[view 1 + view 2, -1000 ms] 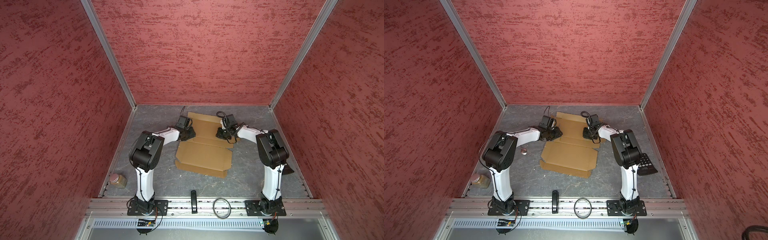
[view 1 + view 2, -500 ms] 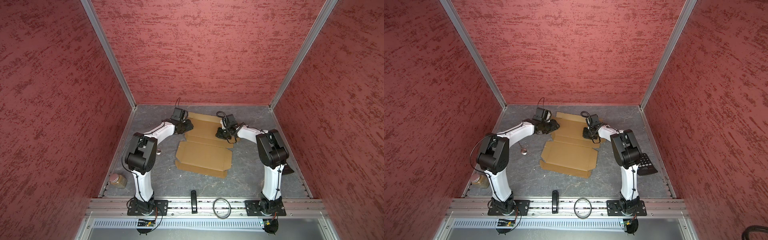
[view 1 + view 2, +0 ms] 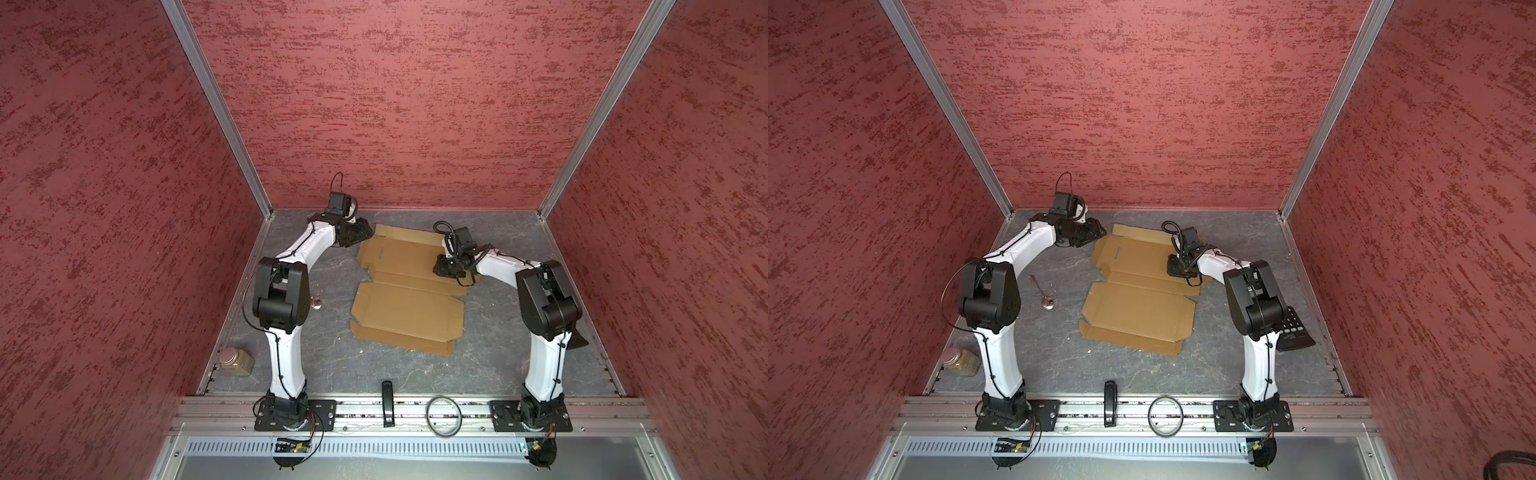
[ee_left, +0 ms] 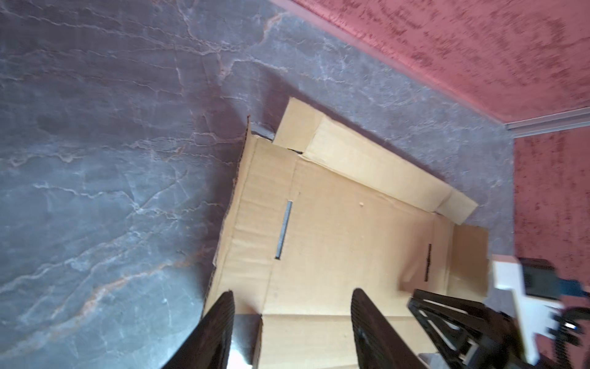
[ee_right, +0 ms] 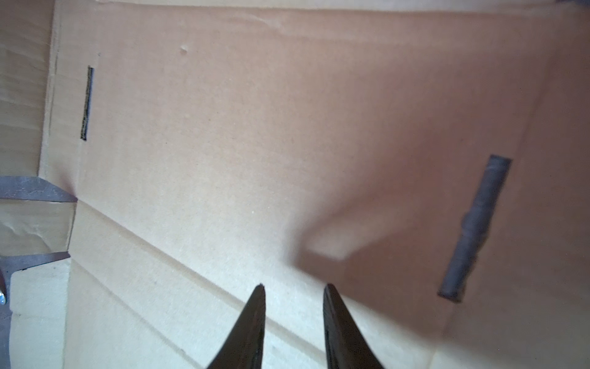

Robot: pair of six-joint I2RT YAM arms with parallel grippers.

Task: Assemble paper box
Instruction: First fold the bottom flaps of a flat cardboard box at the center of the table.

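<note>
The paper box [image 3: 407, 307] lies flat beneath right fingers [image 5: 252, 326] and left fingers [image 4: 217, 329], both spread empty.

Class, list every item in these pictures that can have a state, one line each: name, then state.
paper box: unassembled, spread open as a sheet on the table.
left gripper: open, empty, at the sheet's far left corner.
right gripper: open, empty, over the sheet's far right part.
jar: lid on.
spoon: lying on the table.
</note>
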